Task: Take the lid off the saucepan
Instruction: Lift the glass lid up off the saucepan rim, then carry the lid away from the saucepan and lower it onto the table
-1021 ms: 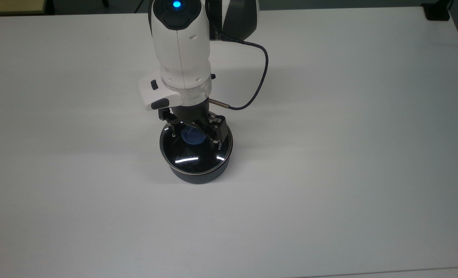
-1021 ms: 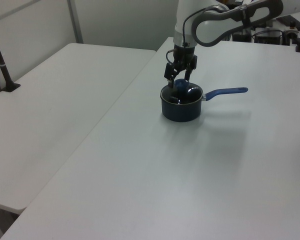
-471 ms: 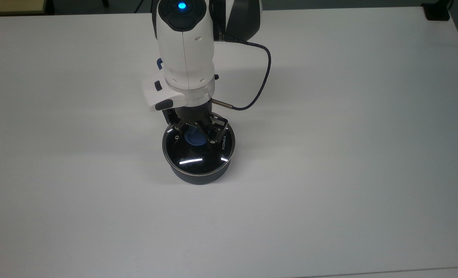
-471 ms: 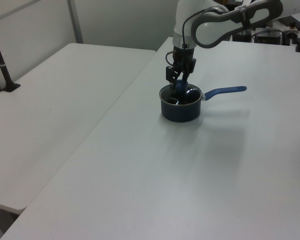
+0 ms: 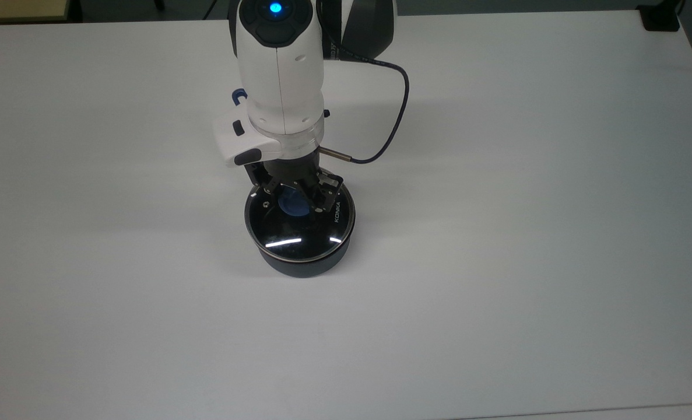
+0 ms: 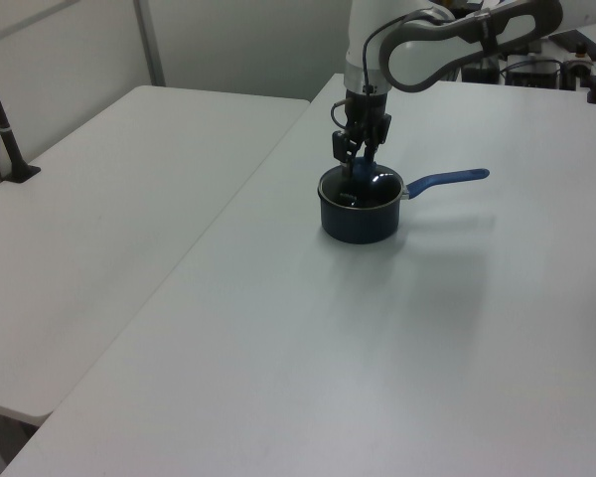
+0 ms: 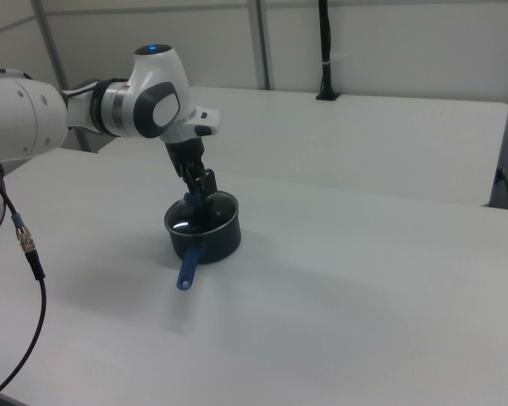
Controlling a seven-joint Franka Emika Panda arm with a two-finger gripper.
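Observation:
The dark navy saucepan (image 5: 302,265) stands on the white table, and its blue handle (image 6: 447,180) points to the left view's right. The glass lid (image 5: 299,233) with its steel rim and white lettering lies flat on the pan. My gripper (image 5: 295,201) reaches straight down over the lid's middle, its fingers closed against the two sides of the blue knob (image 5: 294,205). The left view has the gripper (image 6: 358,167) just above the pan (image 6: 356,221). The right view has the gripper (image 7: 200,196) over the pan (image 7: 212,241), with the handle (image 7: 189,266) pointing towards the camera.
The white table (image 5: 497,233) spreads wide around the pan on all sides. A dark cable (image 5: 395,116) loops off the wrist to the top view's right. A second white table (image 6: 109,199) adjoins on the left view's left, with a black post (image 6: 2,119) on it.
The fingers have drawn in from wide apart to the sides of the knob, and the wrist has shifted slightly to the top view's right. Lid and pan have shifted slightly too.

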